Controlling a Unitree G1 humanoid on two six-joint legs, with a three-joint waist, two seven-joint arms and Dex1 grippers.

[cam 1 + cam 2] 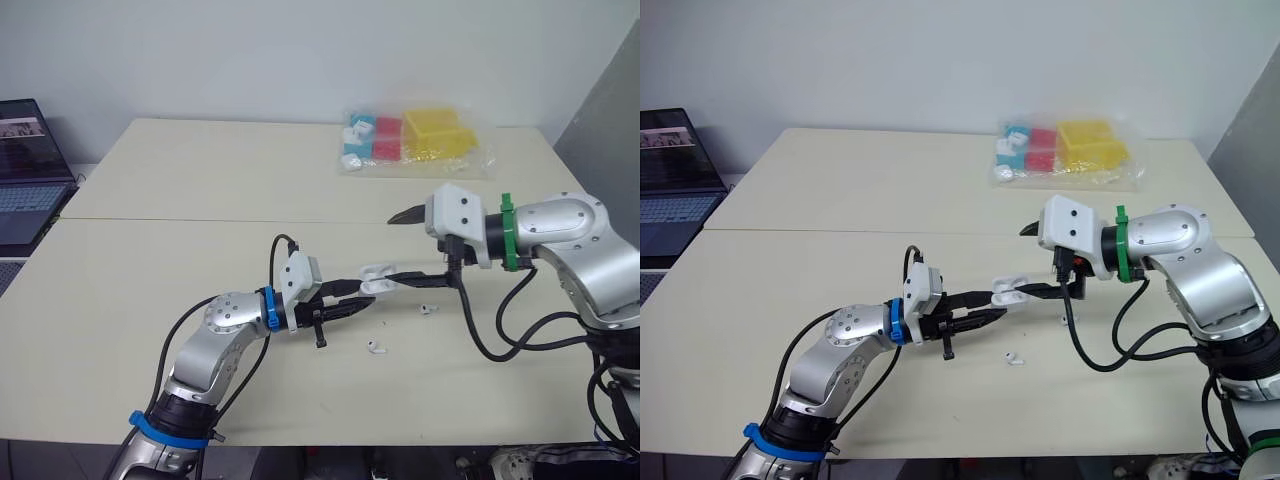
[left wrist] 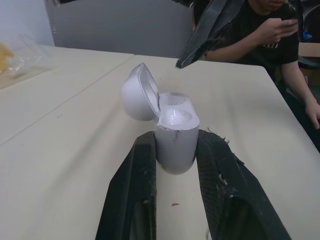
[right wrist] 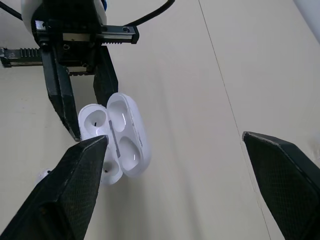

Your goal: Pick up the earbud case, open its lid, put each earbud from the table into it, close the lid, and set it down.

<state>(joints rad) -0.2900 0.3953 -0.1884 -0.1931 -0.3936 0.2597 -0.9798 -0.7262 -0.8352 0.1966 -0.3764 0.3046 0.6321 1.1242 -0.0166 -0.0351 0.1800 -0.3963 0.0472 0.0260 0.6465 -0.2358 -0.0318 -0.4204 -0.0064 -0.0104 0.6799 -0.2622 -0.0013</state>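
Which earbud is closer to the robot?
The earbud lying near the left claw, which holds the case; the other earbud lies farther back, beside the right claw.

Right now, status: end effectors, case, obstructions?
Left end effector shut on earbud case, lid open, empty. Right end effector open, one finger by case. Two earbuds on table.

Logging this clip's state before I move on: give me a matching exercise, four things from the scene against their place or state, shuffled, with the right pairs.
1. earbud case
2. right gripper
3. nearer earbud
4. bag of coloured blocks

A. far side of the table
B. open, beside the case
C. lid open, clamped by the left gripper
D. loose on the table, on the robot's side of the case

Pairs: 1-C, 2-B, 3-D, 4-A
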